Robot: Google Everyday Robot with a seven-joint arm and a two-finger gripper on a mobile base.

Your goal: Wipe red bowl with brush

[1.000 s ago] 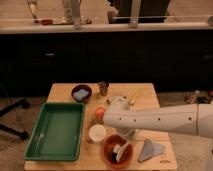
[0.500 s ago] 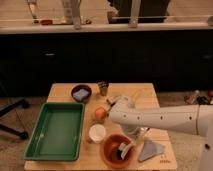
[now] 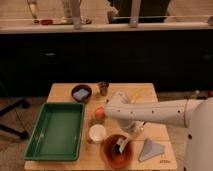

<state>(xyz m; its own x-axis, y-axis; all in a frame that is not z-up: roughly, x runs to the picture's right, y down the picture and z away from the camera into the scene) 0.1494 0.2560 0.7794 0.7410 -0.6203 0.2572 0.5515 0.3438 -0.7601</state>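
The red bowl [image 3: 113, 154] sits at the wooden table's front edge, right of the white cup. The brush [image 3: 122, 145], white with a dark end, stands tilted inside the bowl with its dark end down near the middle of the bowl. My gripper [image 3: 129, 133] hangs from the white arm just above the bowl's back right rim and is shut on the brush's upper end. The arm reaches in from the right and bends down over the table's middle.
A green tray [image 3: 55, 131] fills the table's left side. A white cup [image 3: 97, 133] and an orange fruit [image 3: 99, 113] stand left of the arm. A dark maroon bowl [image 3: 81, 93] and a small dark cup [image 3: 103, 88] are at the back. A grey cloth [image 3: 151, 149] lies right of the red bowl.
The arm's bend has swung back and a little right over the table. The brush has shifted toward the bowl's back side.
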